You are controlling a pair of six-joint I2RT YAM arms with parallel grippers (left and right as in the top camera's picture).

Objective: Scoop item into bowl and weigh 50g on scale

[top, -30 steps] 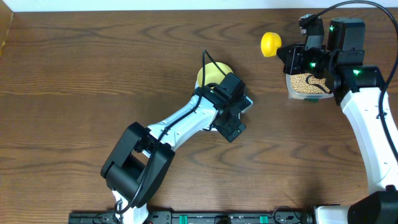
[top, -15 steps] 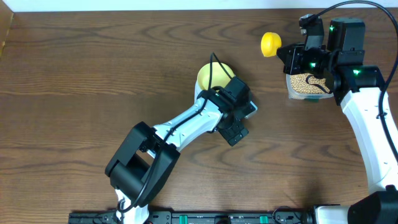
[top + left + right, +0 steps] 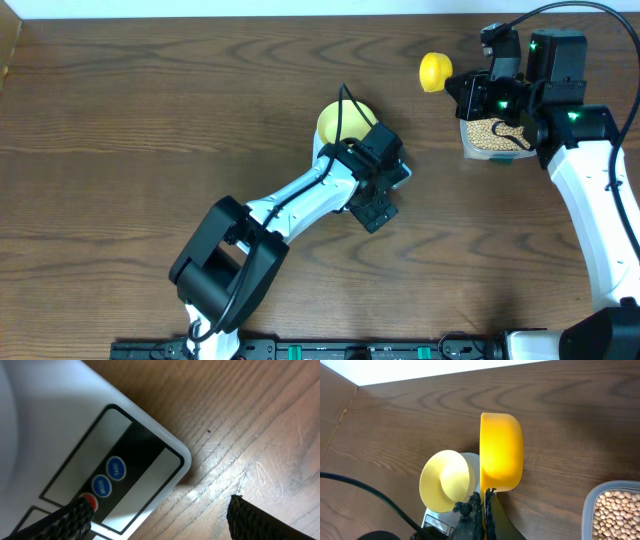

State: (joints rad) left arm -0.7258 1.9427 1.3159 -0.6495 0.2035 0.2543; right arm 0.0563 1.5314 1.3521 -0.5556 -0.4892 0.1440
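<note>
The pale yellow bowl (image 3: pixel 338 120) stands empty on the white scale (image 3: pixel 402 172), which my left arm mostly hides from overhead. In the left wrist view the scale (image 3: pixel 55 405) fills the upper left, with its display and round buttons. My left gripper (image 3: pixel 160 522) is open, one finger by the red button (image 3: pixel 89 500), the other over the wood. My right gripper (image 3: pixel 462 90) is shut on the handle of the bright yellow scoop (image 3: pixel 434 70), held empty above the table. The right wrist view shows the scoop (image 3: pixel 501 452), the bowl (image 3: pixel 445 480) and the beans (image 3: pixel 616 510).
A clear plastic tub (image 3: pixel 467 148) of beans (image 3: pixel 490 133) sits under my right wrist at the far right. The table's far edge (image 3: pixel 300 15) runs along the top, close behind the scoop.
My left gripper has shifted a little to the right and toward the near side over the scale's front, then held still. The right arm and scoop have not moved.
</note>
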